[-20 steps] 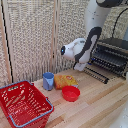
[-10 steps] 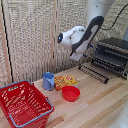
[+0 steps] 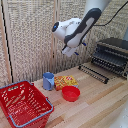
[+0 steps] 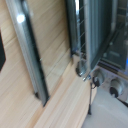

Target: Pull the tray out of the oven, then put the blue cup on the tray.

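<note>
The black oven (image 3: 114,52) stands at the exterior view's right with its door (image 3: 93,73) folded down onto the wooden table. The wire tray (image 3: 107,62) juts out of the oven's front above the door. Its thin wires (image 4: 81,35) also show, blurred, in the wrist view. The light-blue cup (image 3: 48,80) stands upright on the table next to an orange box (image 3: 66,81). My gripper (image 3: 70,50) hangs high in the air between the cup and the oven, open, touching nothing and holding nothing.
A red bowl (image 3: 71,93) sits in front of the orange box. A large red wire basket (image 3: 22,105) fills the near corner at the exterior view's left. A slatted wall closes the back. The oven's knobs (image 4: 116,88) show in the wrist view.
The arm has risen and drifted slightly toward the exterior view's left, away from the oven. The cup, box, bowl and basket have not moved.
</note>
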